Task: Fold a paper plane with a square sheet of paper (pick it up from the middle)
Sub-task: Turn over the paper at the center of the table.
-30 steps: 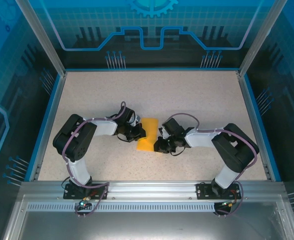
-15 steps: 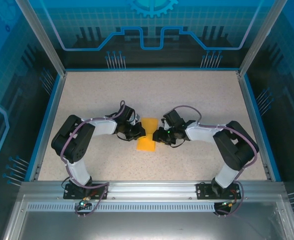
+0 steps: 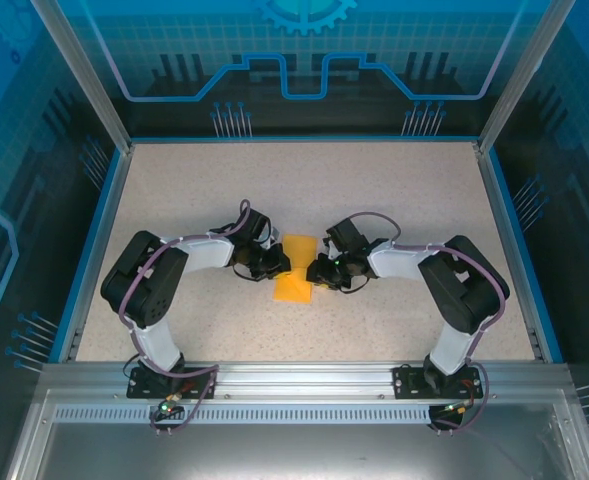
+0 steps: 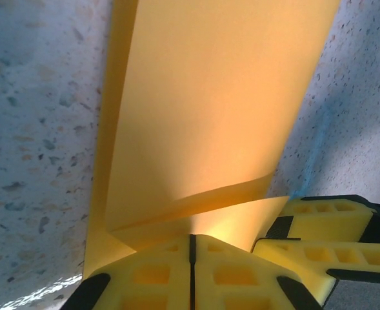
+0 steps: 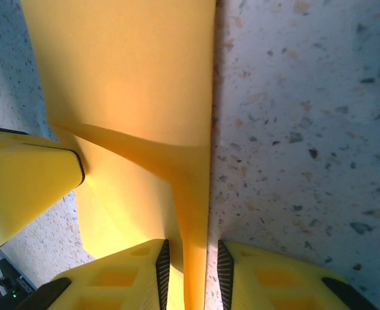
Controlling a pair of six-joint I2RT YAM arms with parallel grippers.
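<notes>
The sheet of paper (image 3: 295,287), orange-yellow and already partly folded, lies on the speckled table (image 3: 374,190) directly between the two claws, which face each other tip to tip across it. The left gripper (image 3: 277,264) is closed. In its wrist view the left gripper (image 4: 191,240) has its two yellow fingers pressed flat together at the near edge of the sheet (image 4: 215,97), and a creased flap rises from the tips and stretches away ahead of them. The right claw's fingers (image 4: 312,216) sit just beside these tips, off to one side. The right gripper (image 3: 317,271) meets the sheet from the opposite side. Seen from its own wrist, the right gripper (image 5: 190,248) has its jaws narrowly parted around a raised fold of the sheet (image 5: 125,77). A sliver of table shows between that fold and one pad, so the jaws are not clamped. One left-claw finger (image 5: 22,187) rests against the paper just ahead.
</notes>
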